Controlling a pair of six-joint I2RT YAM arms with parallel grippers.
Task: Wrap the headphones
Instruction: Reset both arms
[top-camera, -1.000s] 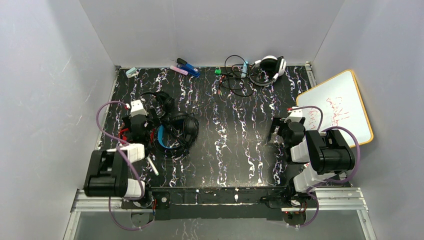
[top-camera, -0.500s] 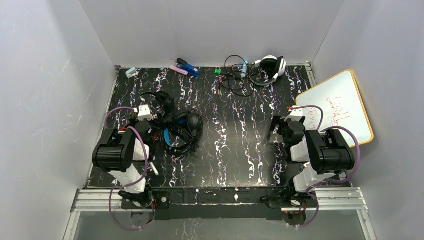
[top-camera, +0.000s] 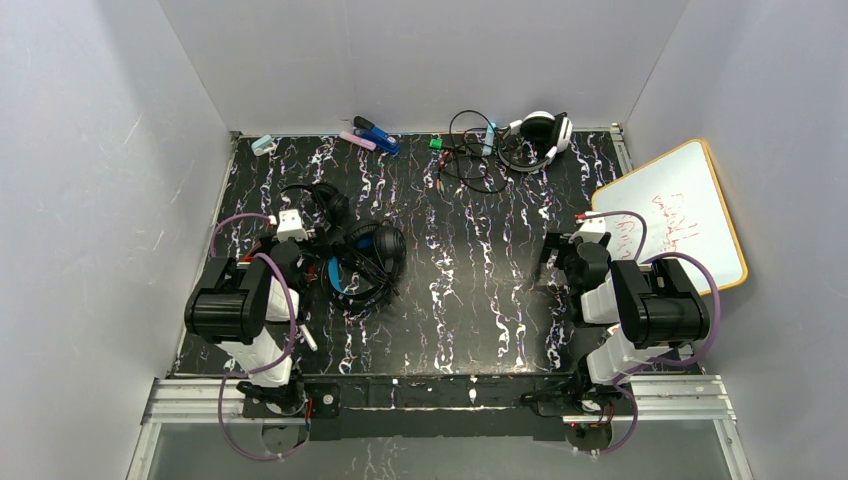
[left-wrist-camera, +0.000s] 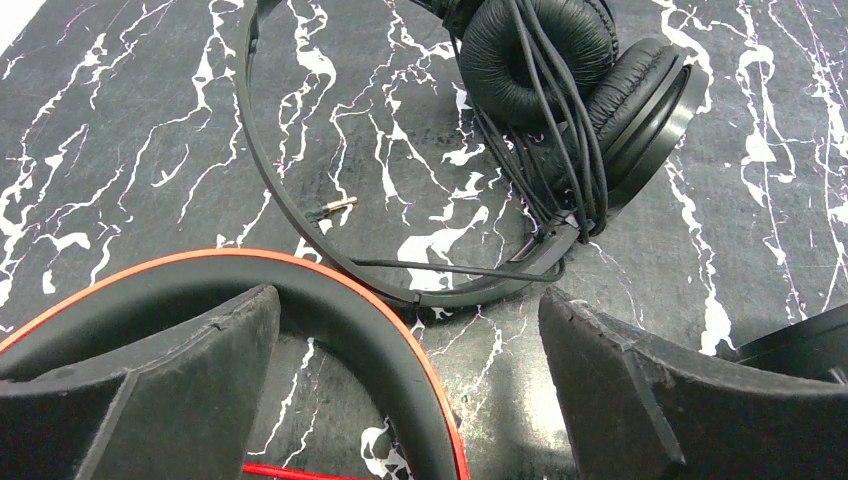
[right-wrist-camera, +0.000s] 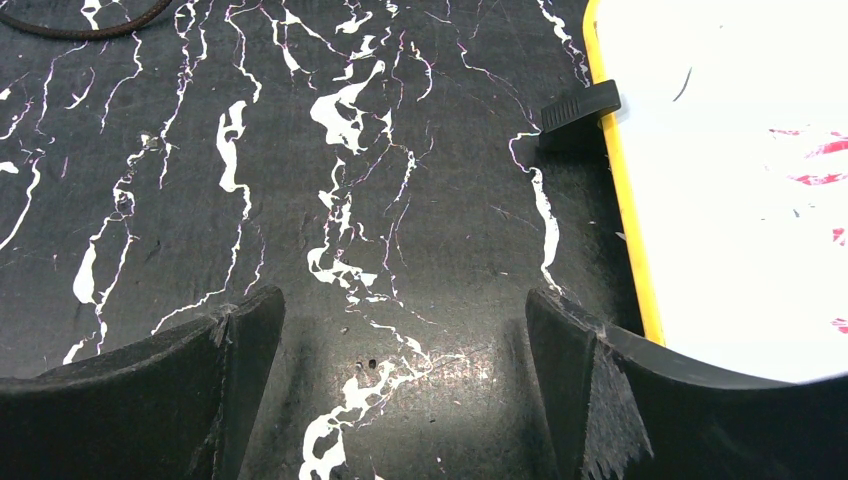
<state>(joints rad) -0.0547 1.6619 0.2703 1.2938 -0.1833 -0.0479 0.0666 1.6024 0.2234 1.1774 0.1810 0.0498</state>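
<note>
An all-black pair of headphones (left-wrist-camera: 570, 70) lies ahead of my left gripper (left-wrist-camera: 408, 300), its cable wound round the ear cups and its jack plug (left-wrist-camera: 340, 205) on the table. The red-edged headband (left-wrist-camera: 400, 330) of the red pair curves between the open fingers, untouched by either; a red cable (left-wrist-camera: 300, 470) runs below. From above, the left gripper (top-camera: 303, 243) sits beside the black pair (top-camera: 325, 205) and the blue-banded pair (top-camera: 365, 262). My right gripper (top-camera: 548, 262) (right-wrist-camera: 405, 300) stands open over bare table.
A white-and-black headset (top-camera: 540, 130) with tangled cable (top-camera: 470, 160) lies at the back. Markers (top-camera: 375, 135) lie at the back left. A yellow-framed whiteboard (top-camera: 680, 210) (right-wrist-camera: 740, 200) leans at the right, a black clip (right-wrist-camera: 580, 105) at its edge. A white pen (top-camera: 305, 335) lies near the left arm.
The left arm swung its gripper slightly right toward the headphone cluster a second ago, then held still. The right arm has not moved.
</note>
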